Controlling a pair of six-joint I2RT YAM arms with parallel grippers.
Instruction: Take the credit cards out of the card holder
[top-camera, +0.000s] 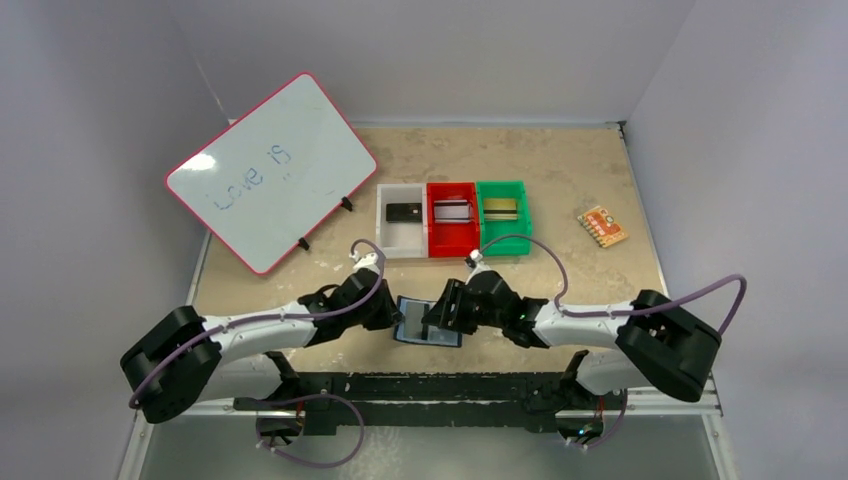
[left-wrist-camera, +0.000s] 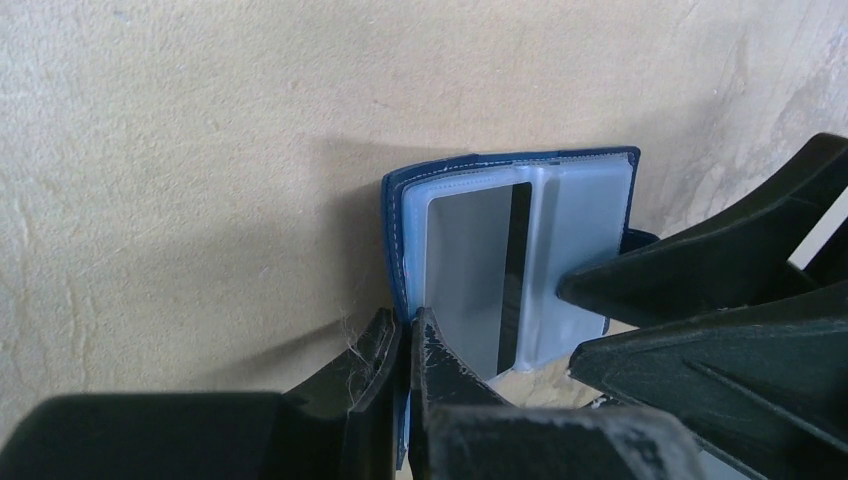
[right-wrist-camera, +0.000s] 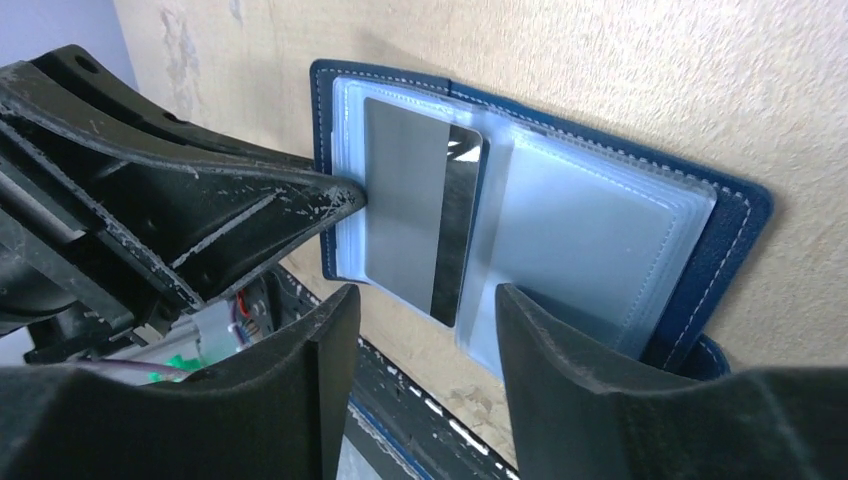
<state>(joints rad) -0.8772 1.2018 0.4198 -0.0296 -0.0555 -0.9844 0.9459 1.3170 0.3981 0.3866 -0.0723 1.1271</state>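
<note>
Lower centre of the top view: the left gripper (left-wrist-camera: 405, 335) pinches the left edge of the open card holder (top-camera: 428, 334), probably to steady it. To the right, the right gripper (right-wrist-camera: 425, 300) has its jaws spread near the grey card (right-wrist-camera: 405, 200), seemingly ready to pull it out.

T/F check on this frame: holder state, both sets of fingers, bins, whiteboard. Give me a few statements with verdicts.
1. The card holder lies open on the table. True.
2. The left fingers are shut on the card holder's edge. True.
3. The right fingers are clamped shut on a card. False: they stand apart with a gap between them.
4. A grey card with a dark stripe sits in a clear sleeve of the card holder. True.
5. The green bin is empty. False: a gold-toned card lies in it.
6. The whiteboard stands right of the green bin. False: in the top view it is to the left.
</note>
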